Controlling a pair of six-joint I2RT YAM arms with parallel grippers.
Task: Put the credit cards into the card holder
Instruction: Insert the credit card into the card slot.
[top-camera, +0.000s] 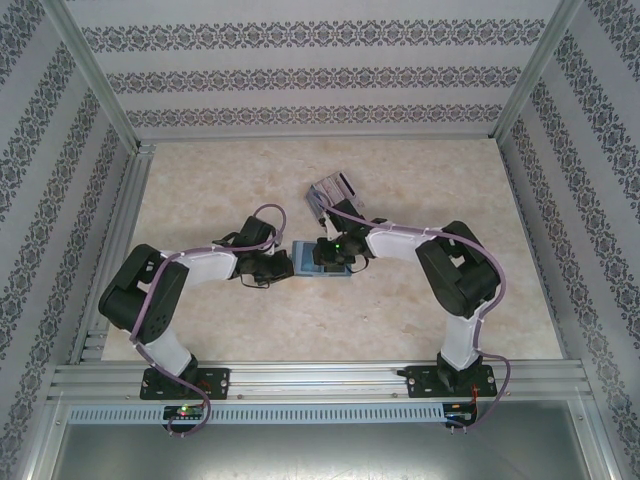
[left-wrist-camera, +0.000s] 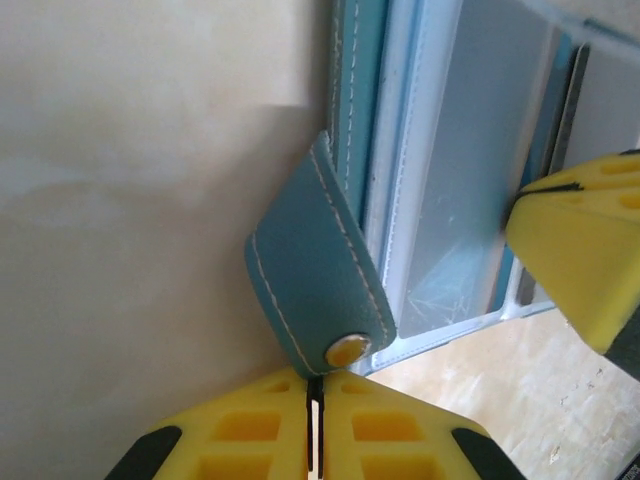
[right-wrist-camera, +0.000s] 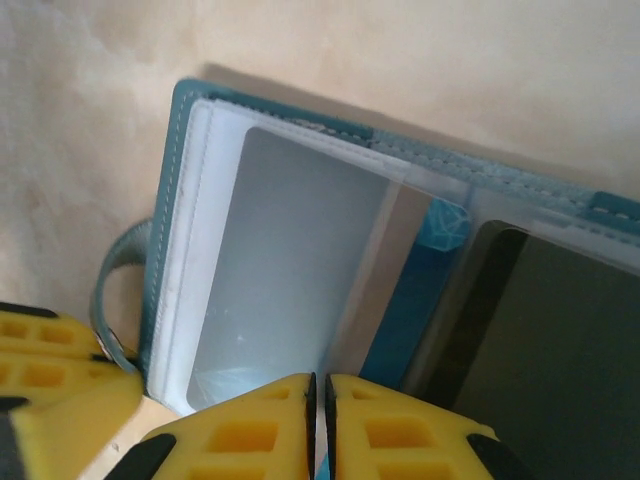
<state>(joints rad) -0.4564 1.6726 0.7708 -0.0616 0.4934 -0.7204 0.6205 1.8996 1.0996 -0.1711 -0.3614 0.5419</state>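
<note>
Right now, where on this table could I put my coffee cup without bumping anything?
Bare: the far-left corner of the table, left of the cards; the right side, beyond the right arm; the near strip between the two bases. Crowded: the centre, where the left gripper and right gripper meet at the holder.

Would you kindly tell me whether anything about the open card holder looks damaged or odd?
Yes: the card holder has a clear sleeve with fine web-like cracks or creases at the corner beside the snap strap. Nothing else stands out.
</note>
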